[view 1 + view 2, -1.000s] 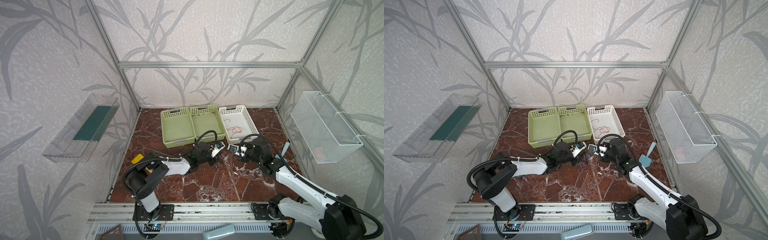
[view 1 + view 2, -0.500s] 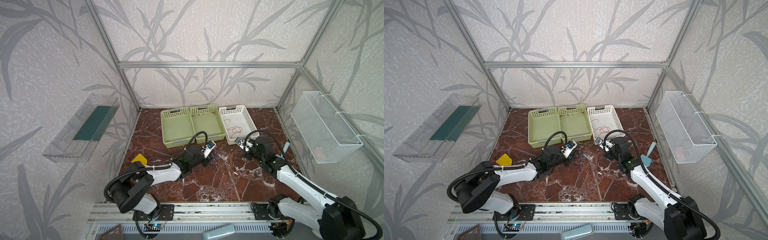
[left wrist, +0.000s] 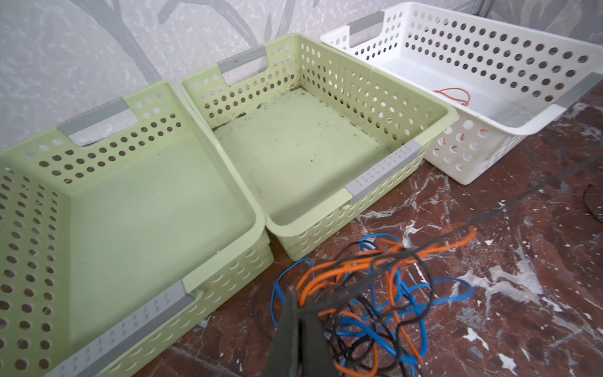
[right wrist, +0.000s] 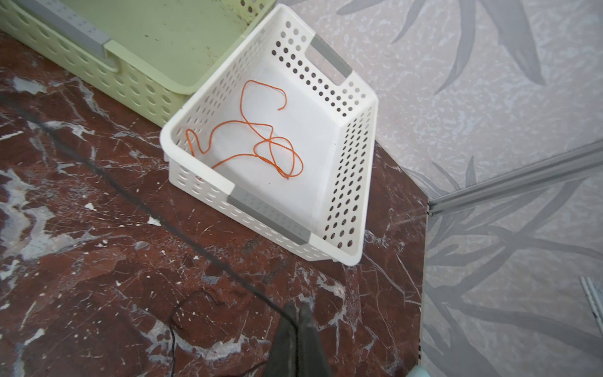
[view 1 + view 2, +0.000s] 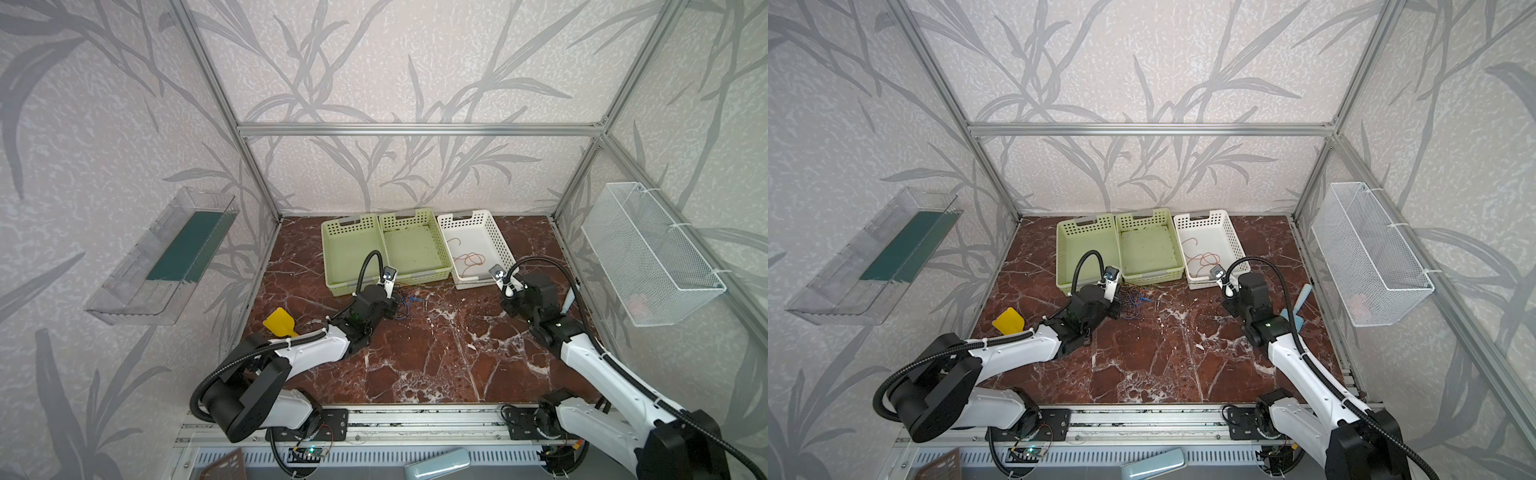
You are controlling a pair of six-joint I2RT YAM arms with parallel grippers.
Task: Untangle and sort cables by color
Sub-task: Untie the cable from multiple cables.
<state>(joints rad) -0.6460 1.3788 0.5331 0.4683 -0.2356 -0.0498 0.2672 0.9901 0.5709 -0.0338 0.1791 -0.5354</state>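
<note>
The left gripper (image 3: 298, 310) and right gripper (image 4: 297, 310) are each pinched fully closed on one thin dark cable (image 4: 137, 201). It is stretched in a straight line between them over the glossy, white-veined red marble floor (image 4: 98, 261). At the left tips lies the tangle (image 3: 375, 303) of limp, string-thin blue, orange and black loops, which the strand passes through. Beyond it two pale-green perforated plastic baskets (image 3: 130, 209) touch side by side. Ahead of the right gripper, a white perforated basket (image 4: 349, 182) holds one loosely curled orange cable (image 4: 269, 141).
</note>
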